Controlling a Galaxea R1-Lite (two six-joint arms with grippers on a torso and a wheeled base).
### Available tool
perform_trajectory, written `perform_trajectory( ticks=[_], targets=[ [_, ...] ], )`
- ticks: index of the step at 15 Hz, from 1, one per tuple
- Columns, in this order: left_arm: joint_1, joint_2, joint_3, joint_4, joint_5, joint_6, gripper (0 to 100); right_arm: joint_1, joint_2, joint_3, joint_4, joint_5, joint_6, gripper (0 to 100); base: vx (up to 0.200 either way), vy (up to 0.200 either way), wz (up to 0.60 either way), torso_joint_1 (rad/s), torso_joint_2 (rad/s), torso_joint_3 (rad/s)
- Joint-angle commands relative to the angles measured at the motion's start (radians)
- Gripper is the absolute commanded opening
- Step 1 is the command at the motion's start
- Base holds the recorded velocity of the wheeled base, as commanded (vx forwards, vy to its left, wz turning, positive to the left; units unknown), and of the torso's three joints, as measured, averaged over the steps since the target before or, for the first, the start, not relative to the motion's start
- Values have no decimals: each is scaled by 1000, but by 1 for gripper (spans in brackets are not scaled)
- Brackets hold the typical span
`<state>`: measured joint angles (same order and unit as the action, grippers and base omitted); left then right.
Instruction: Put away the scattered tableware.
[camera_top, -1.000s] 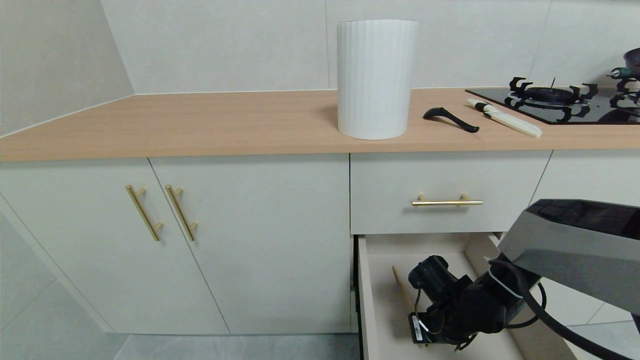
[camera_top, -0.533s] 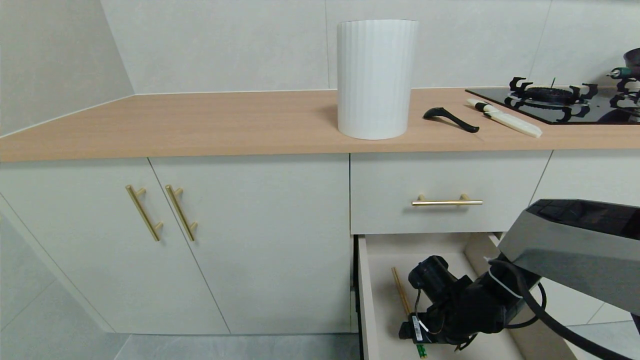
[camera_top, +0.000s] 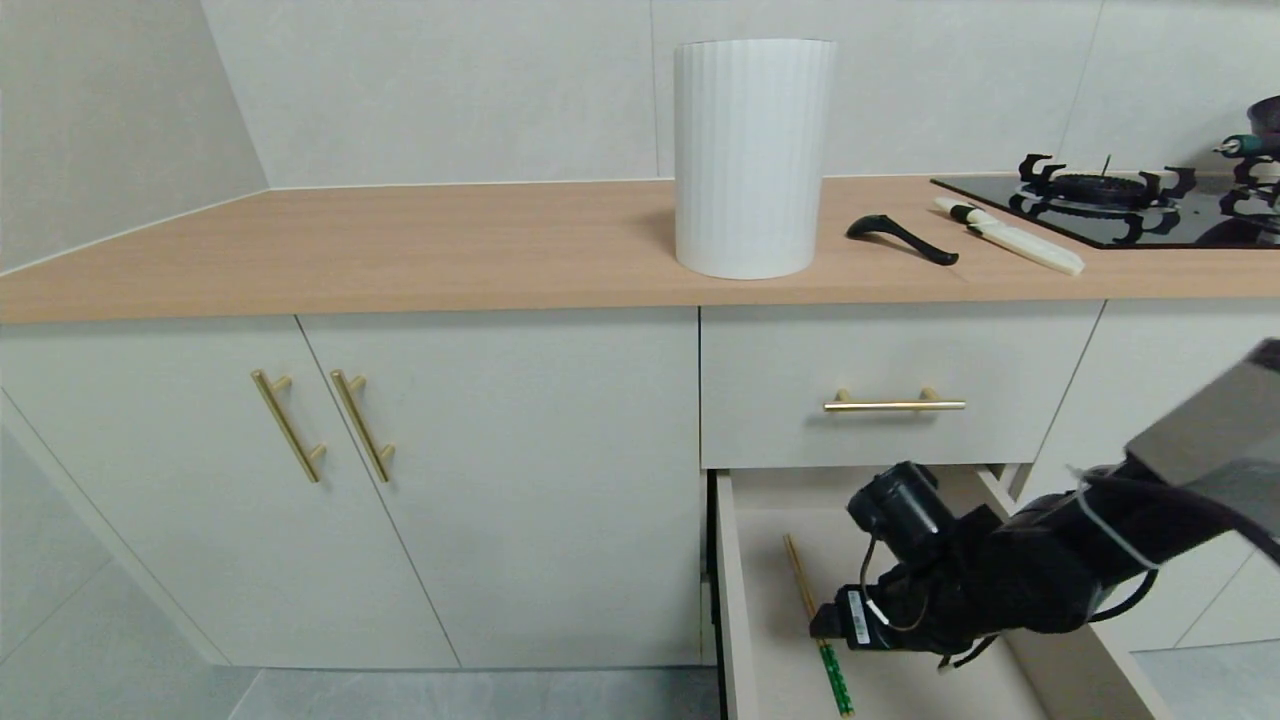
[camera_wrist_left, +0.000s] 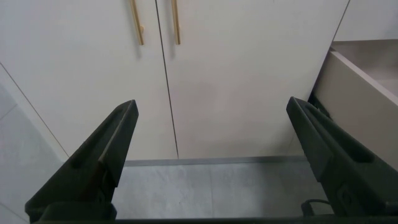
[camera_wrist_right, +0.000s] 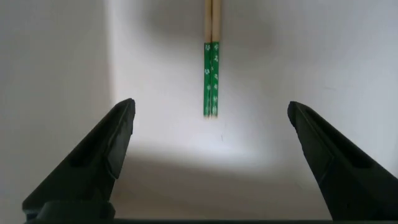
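Open kitchen drawer with a pair of chopsticks inside, robot gripper above them.

The left gripper (camera_wrist_left: 211, 115) faces 2 closed cabinet doors (camera_wrist_left: 249, 74), fingers wide apart, empty. On the wooden counter (camera_top: 400, 250) stands a white ribbed canister (camera_top: 752, 160). Below it, 2 green-tipped chopsticks (camera_top: 801, 580) lie side by side on the floor of the open drawer (camera_top: 735, 600), near its left wall. The right gripper (camera_wrist_right: 210, 124) hangs over them, fingers spread, gripping nothing. Further right on the counter are a black utensil (camera_top: 902, 240) and a white knife (camera_top: 1010, 238).
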<state>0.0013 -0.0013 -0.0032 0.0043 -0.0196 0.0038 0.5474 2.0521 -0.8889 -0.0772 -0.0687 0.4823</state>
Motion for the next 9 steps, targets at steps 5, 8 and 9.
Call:
perform_trajectory(
  ticks=[5, 8, 9],
  targets=[
    [0, 1, 0, 0, 0, -1, 100, -100, -553, -58, 251, 10, -97, 100, 0, 0, 0, 0, 0, 0],
    [0, 1, 0, -1, 0, 1, 100, -138, -619, -61, 263, 7, -137, 100, 0, 0, 0, 0, 0, 0],
    [0, 1, 0, 0, 0, -1, 100, -142, -645, -56, 263, 7, -168, 100, 0, 0, 0, 0, 0, 0]
  ],
)
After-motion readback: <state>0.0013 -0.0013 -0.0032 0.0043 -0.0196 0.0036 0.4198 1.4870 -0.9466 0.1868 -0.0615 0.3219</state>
